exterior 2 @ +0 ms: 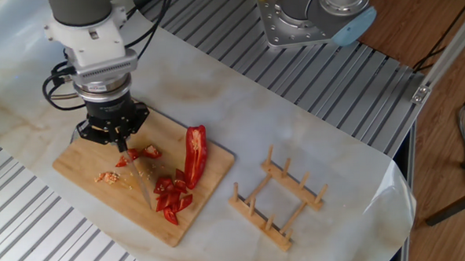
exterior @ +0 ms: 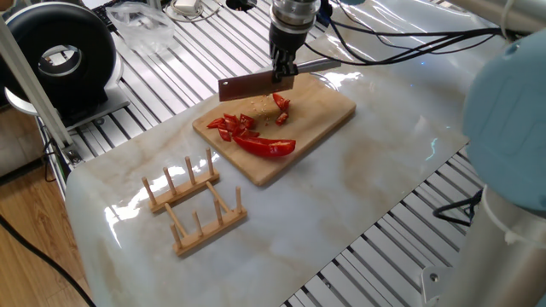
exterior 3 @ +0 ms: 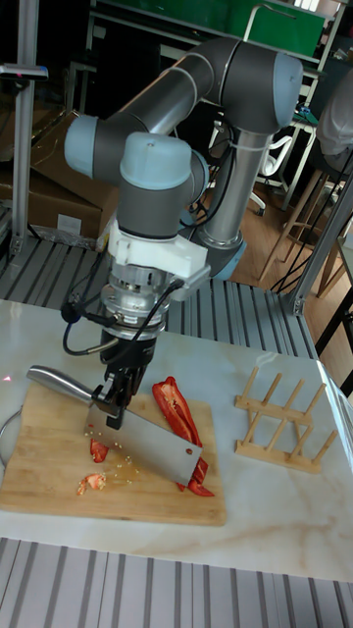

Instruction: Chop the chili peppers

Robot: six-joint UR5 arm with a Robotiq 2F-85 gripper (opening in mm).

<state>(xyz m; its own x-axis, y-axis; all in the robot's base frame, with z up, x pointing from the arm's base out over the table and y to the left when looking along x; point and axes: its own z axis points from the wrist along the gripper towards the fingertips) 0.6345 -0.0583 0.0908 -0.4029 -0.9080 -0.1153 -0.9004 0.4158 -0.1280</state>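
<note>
A wooden cutting board point(exterior: 328, 111) point(exterior 2: 85, 164) point(exterior 3: 39, 471) lies on the marble table. On it rest a long red chili pepper half point(exterior: 266, 147) point(exterior 2: 195, 150) point(exterior 3: 176, 407), a cluster of cut red bits point(exterior: 232, 125) point(exterior 2: 171, 198) and a few loose bits point(exterior: 281, 104) point(exterior 2: 136, 154) point(exterior 3: 94, 469). My gripper point(exterior: 283, 75) point(exterior 2: 122, 140) point(exterior 3: 113, 402) is shut on the blade of a cleaver point(exterior: 247, 86) point(exterior 3: 147, 444), near the handle. The blade hangs level above the board, over the cut bits.
A wooden peg rack point(exterior: 194, 201) point(exterior 2: 276, 198) point(exterior 3: 284, 417) stands on the table beside the board. A black round device point(exterior: 60, 55) sits off the table's far left corner. Cables point(exterior: 392, 38) trail behind the arm.
</note>
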